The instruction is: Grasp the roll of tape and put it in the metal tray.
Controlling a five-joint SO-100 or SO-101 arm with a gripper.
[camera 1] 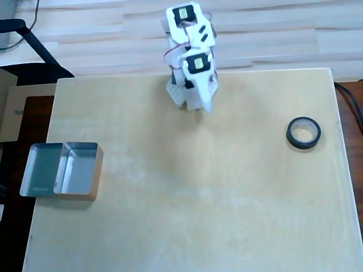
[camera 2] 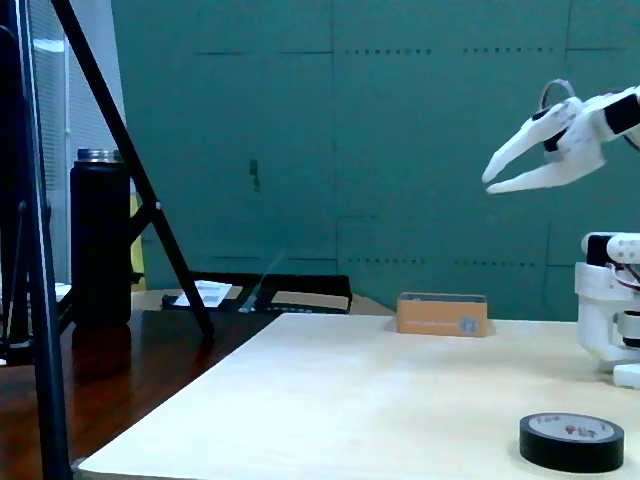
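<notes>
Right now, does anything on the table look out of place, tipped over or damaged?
Nothing stands out. The roll of tape lies flat near the right edge in the overhead view, the metal tray sits upright and empty at the left edge, and the gripper is raised above the table, jaws shut and empty.
</notes>
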